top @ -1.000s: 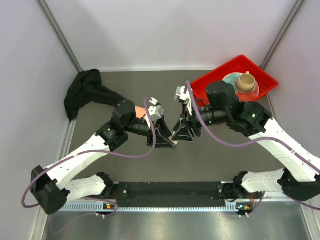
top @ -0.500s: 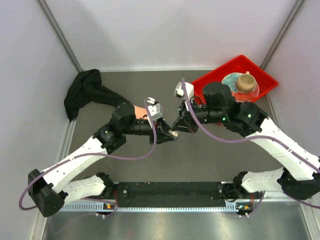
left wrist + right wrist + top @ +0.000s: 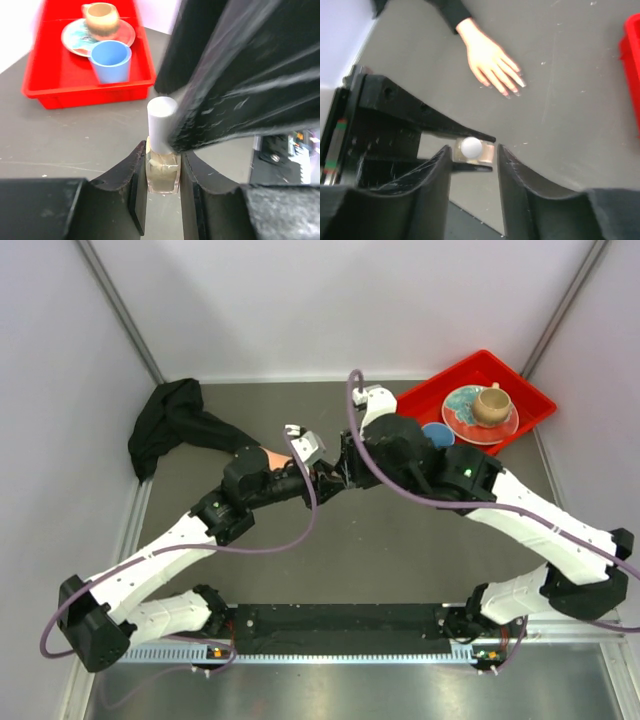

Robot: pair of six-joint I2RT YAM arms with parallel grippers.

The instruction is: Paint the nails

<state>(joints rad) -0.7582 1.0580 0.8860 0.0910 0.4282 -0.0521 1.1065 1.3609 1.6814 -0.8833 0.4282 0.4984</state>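
Pinching the small tan bottle [image 3: 162, 177] by its glass body in the left gripper [image 3: 162, 152], with jaws narrow and pressing on both sides, and so leaving the white cap [image 3: 162, 117] standing free on top. Bringing the right gripper [image 3: 474, 152] in over that cap, with jaws part open and straddling it but not visibly clamping it yet. Probably lining up for twisting the cap and its brush off while bracing the bottle from below.

Leaving the nails [image 3: 515, 93] untouched for now. Showing as small dark reddish tips on the mannequin hand [image 3: 487, 57], which is lying flat on the table [image 3: 560, 125]. Pointing toward about five o'clock in the right wrist view, and sitting at roughly twelve o'clock from the cap, well apart from it. Trailing the black sleeve [image 3: 165, 425] off toward ten o'clock in the overhead view. Keeping the red tray [image 3: 470, 365] and its blue cup [image 3: 437, 432] out of the way at two o'clock.

Compared with half a second ago, having shifted both grippers toward twelve o'clock, nearer the mannequin hand. Also reaching the right arm further across toward nine o'clock, so uncovering the blue cup formerly hidden under it.
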